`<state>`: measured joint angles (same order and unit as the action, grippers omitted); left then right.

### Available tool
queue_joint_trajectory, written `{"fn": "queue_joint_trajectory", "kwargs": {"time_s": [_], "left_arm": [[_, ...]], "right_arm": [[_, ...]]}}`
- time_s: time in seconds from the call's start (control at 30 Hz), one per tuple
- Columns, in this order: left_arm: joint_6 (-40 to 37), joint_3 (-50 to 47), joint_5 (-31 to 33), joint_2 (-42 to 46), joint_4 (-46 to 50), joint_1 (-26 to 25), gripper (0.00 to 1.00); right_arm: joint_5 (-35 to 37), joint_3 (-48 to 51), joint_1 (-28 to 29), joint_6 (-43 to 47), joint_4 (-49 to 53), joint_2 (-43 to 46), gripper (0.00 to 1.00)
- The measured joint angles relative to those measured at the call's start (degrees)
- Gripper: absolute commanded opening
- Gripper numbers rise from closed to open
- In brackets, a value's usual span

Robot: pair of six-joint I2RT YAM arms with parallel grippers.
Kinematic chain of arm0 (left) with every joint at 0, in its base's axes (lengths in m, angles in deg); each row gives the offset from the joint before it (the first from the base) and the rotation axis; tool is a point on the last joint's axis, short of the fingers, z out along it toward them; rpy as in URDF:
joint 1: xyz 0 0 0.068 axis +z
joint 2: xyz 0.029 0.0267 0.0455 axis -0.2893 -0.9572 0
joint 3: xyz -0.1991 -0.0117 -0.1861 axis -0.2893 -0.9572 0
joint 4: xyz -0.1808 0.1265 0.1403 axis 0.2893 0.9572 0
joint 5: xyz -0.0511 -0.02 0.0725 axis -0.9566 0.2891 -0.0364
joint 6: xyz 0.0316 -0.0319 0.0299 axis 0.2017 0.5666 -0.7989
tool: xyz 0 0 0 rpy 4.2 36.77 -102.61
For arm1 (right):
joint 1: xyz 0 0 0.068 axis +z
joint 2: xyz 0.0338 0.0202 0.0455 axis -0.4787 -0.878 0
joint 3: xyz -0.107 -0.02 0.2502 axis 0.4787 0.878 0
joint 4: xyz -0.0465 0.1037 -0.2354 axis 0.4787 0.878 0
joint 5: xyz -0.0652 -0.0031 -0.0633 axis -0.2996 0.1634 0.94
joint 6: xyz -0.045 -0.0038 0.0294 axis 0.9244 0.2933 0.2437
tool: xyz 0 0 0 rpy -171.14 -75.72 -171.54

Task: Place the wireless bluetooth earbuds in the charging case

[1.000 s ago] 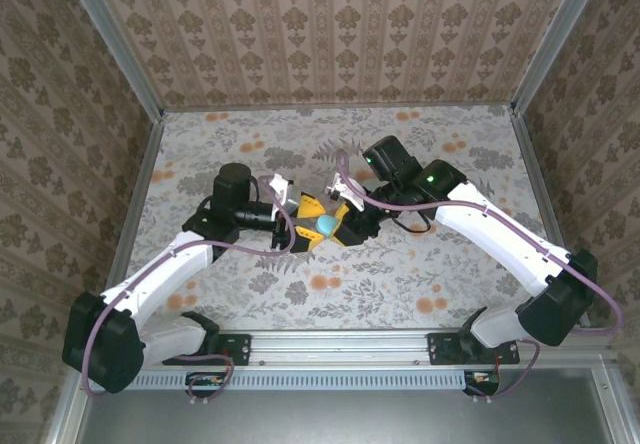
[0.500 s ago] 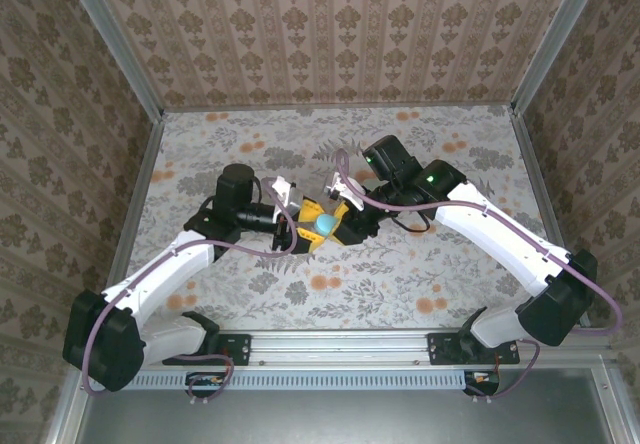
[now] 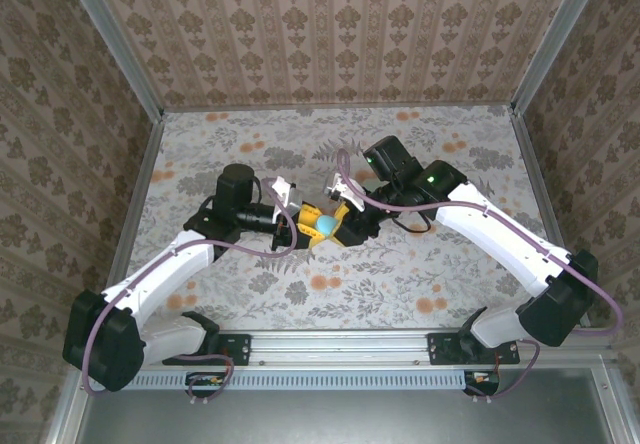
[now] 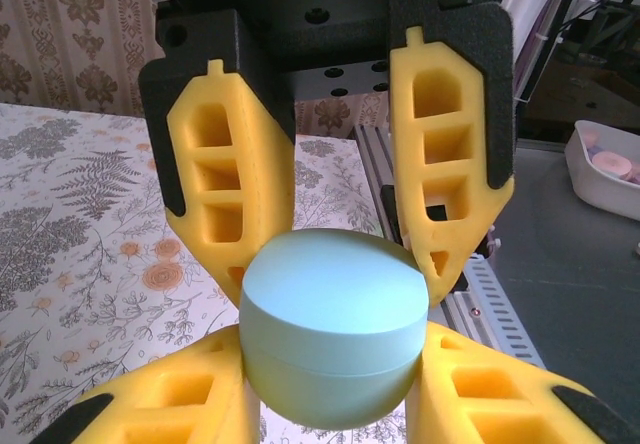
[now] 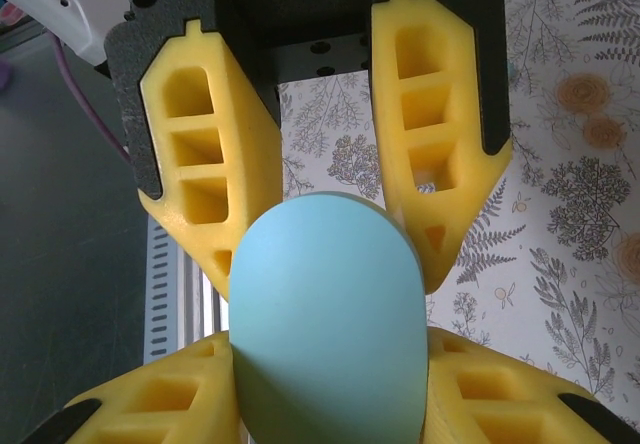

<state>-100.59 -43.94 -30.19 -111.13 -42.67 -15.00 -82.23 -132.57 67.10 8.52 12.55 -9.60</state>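
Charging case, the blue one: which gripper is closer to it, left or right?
Neither: both touch it. The left gripper clasps the charging case from the left of the top view, the right gripper from the right.

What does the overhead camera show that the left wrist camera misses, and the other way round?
The overhead view adds the left arm and right arm from base to tip, the patterned walls and the whole flowered table. The left wrist view adds close detail: the seam around the closed blue case, and a white tray holding something pink, past the table edge. Shared: the blue case sits between the left end effector and right end effector, above the flowered table.
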Motion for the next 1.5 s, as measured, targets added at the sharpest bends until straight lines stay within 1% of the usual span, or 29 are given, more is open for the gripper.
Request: {"fn": "queue_joint_trajectory", "kwargs": {"time_s": [0.13, 0.2, 0.47, 0.7, 1.07, 1.33, 1.5], "left_arm": [[0.0, 0.02, 0.2, 0.04, 0.13, -0.07, 0.3], [0.0, 0.02, 0.48, 0.07, 0.15, -0.02, 0.3], [0.87, -0.96, 3.19, 3.06, -0.92, 0.07, 0.3], [2.67, -1.99, 5.42, 3.5, -2.93, 0.09, 0.3], [5.2, -4.66, 7.63, 4.57, -6.16, 0.09, 0.3], [5.46, -4.96, 9.86, 5.25, -7.45, 0.39, 0.29], [5.49, -5.22, 11.08, 5.31, -7.89, 0.39, 0.29]], "right_arm": [[0.09, 0.66, 0.0, -0.74, -1.84, 1.7, 0.64], [0.37, 1.25, 0.0, -1.44, -3.08, 3.1, 0.66], [3.17, 7.15, 0.0, -5.57, -10.71, 9.81, 0.71], [5.81, 10.32, 0.33, -7.87, -14.8, 11.13, 0.74], [11.8, 10.21, 1.92, -9.01, -15.76, 7.58, 0.75], [16.65, 9.84, 2.16, -10.54, -16.46, 7.45, 0.76], [18.34, 9.84, 2.27, -11.65, -16.74, 7.45, 0.76]]}}
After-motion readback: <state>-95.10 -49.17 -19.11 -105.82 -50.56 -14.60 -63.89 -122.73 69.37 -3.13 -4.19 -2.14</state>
